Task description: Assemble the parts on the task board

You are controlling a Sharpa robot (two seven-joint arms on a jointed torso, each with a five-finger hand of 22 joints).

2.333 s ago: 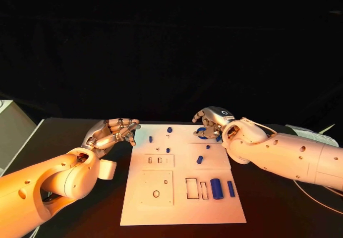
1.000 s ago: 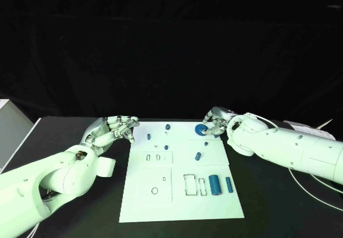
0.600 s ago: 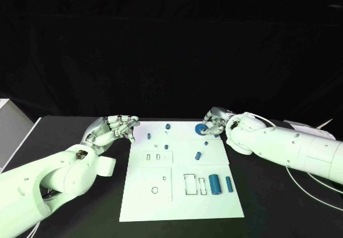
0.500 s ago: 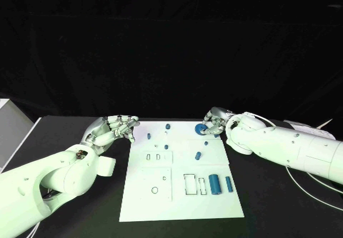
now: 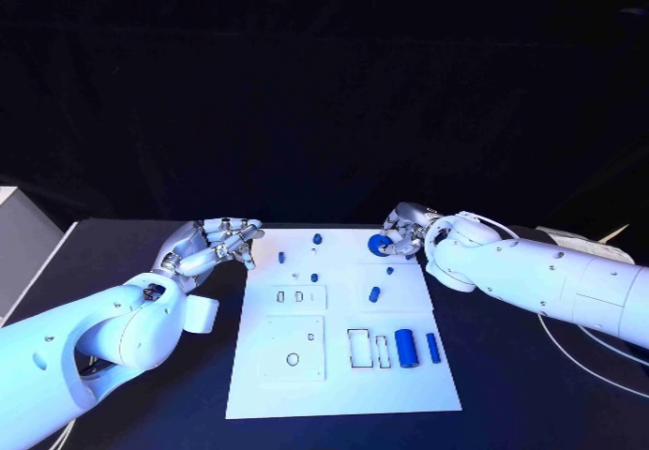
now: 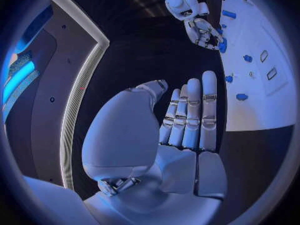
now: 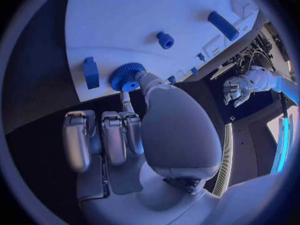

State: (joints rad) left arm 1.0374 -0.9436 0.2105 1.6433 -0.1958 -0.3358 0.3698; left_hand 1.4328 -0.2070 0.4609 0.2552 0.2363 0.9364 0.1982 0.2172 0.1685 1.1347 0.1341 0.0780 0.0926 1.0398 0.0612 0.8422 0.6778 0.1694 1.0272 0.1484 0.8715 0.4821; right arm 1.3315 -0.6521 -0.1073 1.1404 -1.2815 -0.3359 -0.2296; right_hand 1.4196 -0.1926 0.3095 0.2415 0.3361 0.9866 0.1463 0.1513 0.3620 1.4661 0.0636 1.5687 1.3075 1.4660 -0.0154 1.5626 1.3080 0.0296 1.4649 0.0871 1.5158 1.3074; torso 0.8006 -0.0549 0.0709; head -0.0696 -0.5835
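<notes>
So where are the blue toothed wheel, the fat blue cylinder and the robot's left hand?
blue toothed wheel (image 7: 127, 77): right wrist view, on its ridged face.
fat blue cylinder (image 5: 406, 348): head view, mid-body.
left hand (image 5: 217, 246): head view, middle of the hand.

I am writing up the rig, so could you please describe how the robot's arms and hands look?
Both arms are smooth, rounded white shells with small dark screw holes. The left hand and right hand are silver metal with segmented fingers and pale pads. A thin pale cable loops beside the right arm. The left arm carries a small white cylindrical part near the wrist.
</notes>
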